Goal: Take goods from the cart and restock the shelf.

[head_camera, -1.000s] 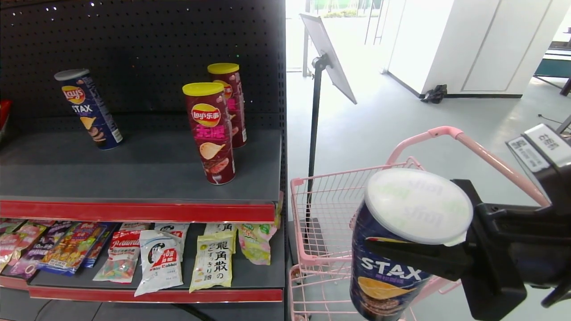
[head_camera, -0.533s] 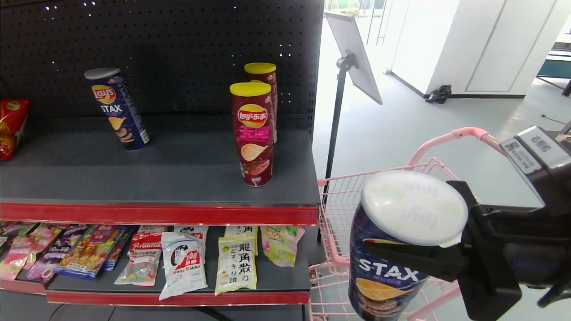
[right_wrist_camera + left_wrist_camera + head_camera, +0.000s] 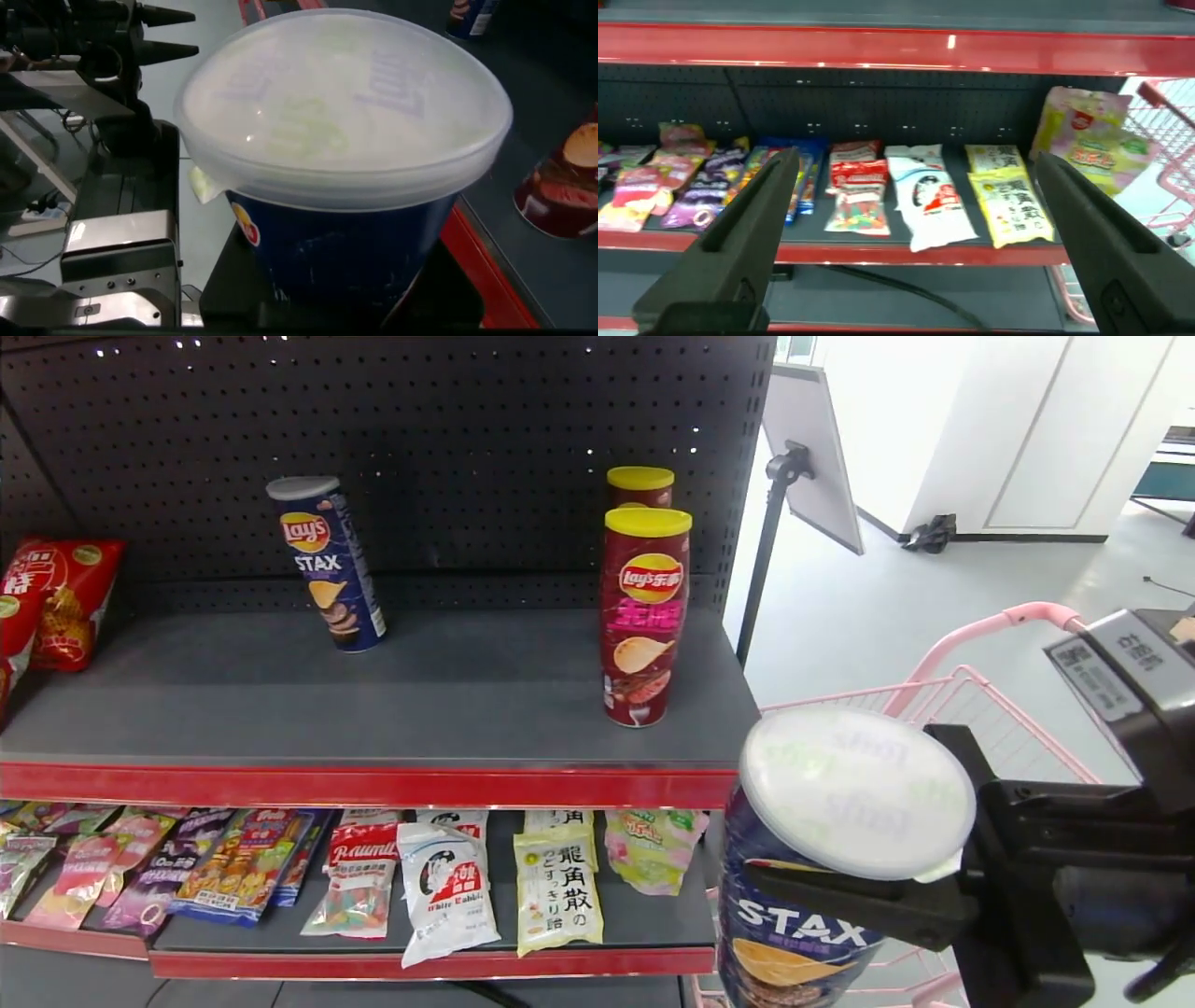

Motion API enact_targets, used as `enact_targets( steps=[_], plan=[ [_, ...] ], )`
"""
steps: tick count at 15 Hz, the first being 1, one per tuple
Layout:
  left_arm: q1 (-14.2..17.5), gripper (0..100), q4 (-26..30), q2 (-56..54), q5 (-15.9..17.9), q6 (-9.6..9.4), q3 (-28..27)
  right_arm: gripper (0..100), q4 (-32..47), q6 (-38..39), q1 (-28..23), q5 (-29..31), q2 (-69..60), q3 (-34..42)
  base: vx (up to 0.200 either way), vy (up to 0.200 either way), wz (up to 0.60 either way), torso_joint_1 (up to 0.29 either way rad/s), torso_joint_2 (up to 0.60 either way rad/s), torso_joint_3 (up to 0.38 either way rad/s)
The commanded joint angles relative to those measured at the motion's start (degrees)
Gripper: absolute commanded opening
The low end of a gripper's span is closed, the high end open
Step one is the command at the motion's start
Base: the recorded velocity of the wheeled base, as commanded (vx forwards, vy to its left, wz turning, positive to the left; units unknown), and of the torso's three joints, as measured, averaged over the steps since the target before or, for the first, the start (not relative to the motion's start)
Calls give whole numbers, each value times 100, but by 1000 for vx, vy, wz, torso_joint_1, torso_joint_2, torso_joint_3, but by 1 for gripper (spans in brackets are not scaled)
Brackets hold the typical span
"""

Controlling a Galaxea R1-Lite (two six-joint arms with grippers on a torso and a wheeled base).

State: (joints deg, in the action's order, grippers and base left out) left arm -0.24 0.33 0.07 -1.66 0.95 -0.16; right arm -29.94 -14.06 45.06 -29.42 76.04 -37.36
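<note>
My right gripper [image 3: 845,887] is shut on a blue chip can with a white lid [image 3: 854,789]. It holds the can upright over the pink cart [image 3: 980,695], to the right of the shelf and level with its red front edge [image 3: 373,784]. The right wrist view looks down on the lid [image 3: 346,103]. On the grey upper shelf [image 3: 420,700] stand a matching blue can [image 3: 327,565] at the back left and two red cans with yellow lids [image 3: 644,616], one behind the other, at the right end. My left gripper [image 3: 915,261] is open before the lower shelf.
Several snack bags [image 3: 439,887] lie on the lower shelf. A red chip bag [image 3: 56,602] leans at the upper shelf's far left. A sign on a black stand [image 3: 803,457] rises between shelf and cart. Bare shelf lies between the blue can and the red cans.
The whole head view has swung toward the shelf, so shelf and cart sit further right in the picture. The blue can stays held in my right gripper.
</note>
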Motion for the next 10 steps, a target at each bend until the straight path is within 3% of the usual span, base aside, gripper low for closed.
enact_targets(
  steps=[1,10],
  plan=[
    [-2,100,2,1,-1,2,-2,0,-3,-1,21,6,7,1,0,200,0,7,2,2],
    [-2,100,2,1,-1,2,-2,0,-3,-1,21,6,-11,19,0,200,0,2,4,1]
  ],
)
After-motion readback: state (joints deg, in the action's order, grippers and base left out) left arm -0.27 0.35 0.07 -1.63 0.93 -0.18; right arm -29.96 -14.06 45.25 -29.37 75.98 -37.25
